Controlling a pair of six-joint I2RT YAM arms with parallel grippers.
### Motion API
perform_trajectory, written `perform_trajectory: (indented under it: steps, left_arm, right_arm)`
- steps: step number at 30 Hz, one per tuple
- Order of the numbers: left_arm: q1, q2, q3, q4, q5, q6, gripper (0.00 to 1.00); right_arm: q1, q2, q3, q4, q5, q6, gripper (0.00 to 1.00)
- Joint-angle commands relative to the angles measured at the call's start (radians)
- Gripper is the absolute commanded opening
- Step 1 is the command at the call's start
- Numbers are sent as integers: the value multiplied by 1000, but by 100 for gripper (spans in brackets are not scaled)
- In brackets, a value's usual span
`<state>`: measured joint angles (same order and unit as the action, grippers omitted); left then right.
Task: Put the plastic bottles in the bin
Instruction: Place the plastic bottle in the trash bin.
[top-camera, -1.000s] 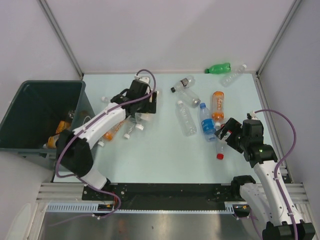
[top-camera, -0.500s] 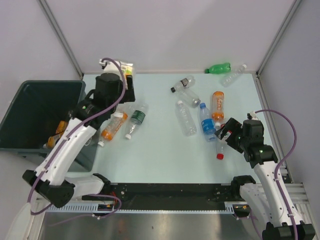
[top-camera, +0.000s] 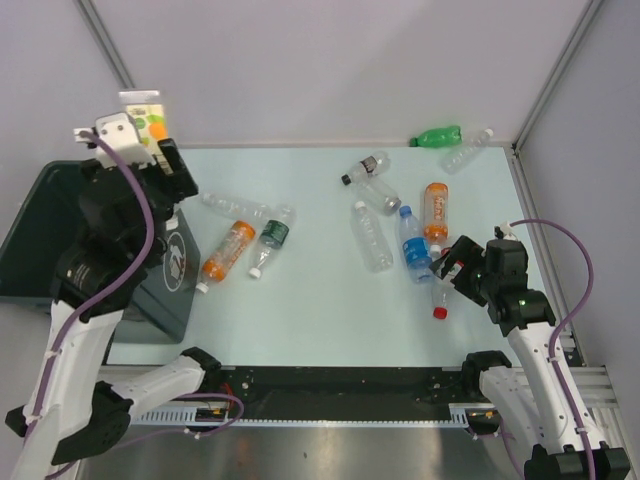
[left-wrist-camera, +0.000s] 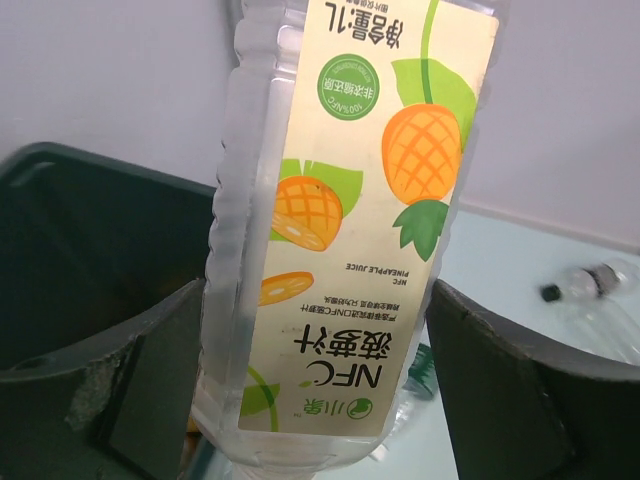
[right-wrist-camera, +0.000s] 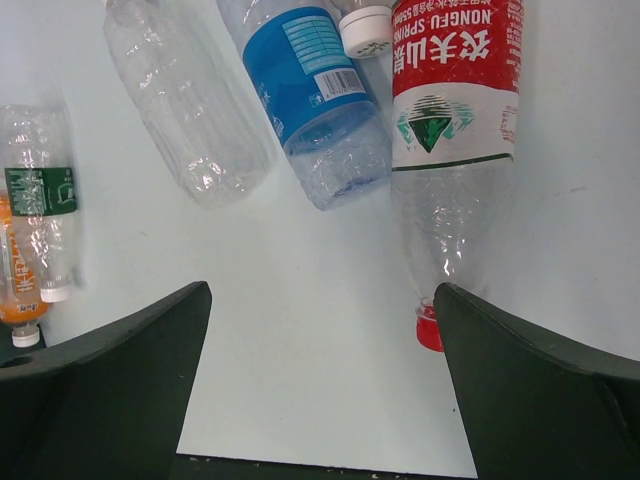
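Observation:
My left gripper (top-camera: 148, 128) is shut on a large clear bottle with a pineapple juice label (left-wrist-camera: 340, 220), held high over the dark bin (top-camera: 165, 295). In the left wrist view the bin's inside (left-wrist-camera: 90, 260) lies below and left of that bottle. Several plastic bottles lie on the table: an orange one (top-camera: 225, 250), a green-labelled one (top-camera: 272, 235), a blue-labelled one (top-camera: 413, 243) and a green one (top-camera: 436, 135). My right gripper (top-camera: 450, 265) stands open low over the table, beside a red-capped bottle (right-wrist-camera: 455, 110) that touches neither finger.
More bottles lie mid-table: a clear one (top-camera: 370, 235), an orange one (top-camera: 436, 208), a black-capped one (top-camera: 365, 167) and a clear one (top-camera: 468, 150) at the back right. Walls close in the back and sides. The bin's white emblem (top-camera: 178, 262) faces the table.
My left arm has swung left and up from the middle of the table to above the bin, carrying the pineapple-label bottle. The right arm has not moved.

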<state>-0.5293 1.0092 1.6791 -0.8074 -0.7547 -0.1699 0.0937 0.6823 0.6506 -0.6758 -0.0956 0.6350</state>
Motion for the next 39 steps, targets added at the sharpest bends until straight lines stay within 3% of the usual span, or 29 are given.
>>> perform_trajectory:
  steps: [1,19,22,23,24,28,34,39]
  left_arm:
    - [-3,-29,27,31,-264,136,72]
    - [14,-153,-96,76,-531,282,79]
    - [29,-169,-133,73,-554,282,85]
    - [35,-170,-140,73,-554,282,95]
    - [49,-172,-148,76,-554,282,100]
    - [63,-161,-157,74,-551,279,100]
    - [65,-95,-72,-27,-462,213,100]
    - [63,-43,-16,-122,-214,178,100]
  right_arm:
    - [-6,-6,12,22,-15,2,100]
    - [-3,45,12,108,-92,26,100]
    - [-5,46,12,108,-92,26,100]
    - [-5,43,12,108,-93,26,99]
    - [-5,45,12,108,-93,26,100]
    - [-5,39,12,101,-90,22,100]
    - [-6,19,11,81,-75,17,100]
    - [-5,13,12,70,-66,17,100]
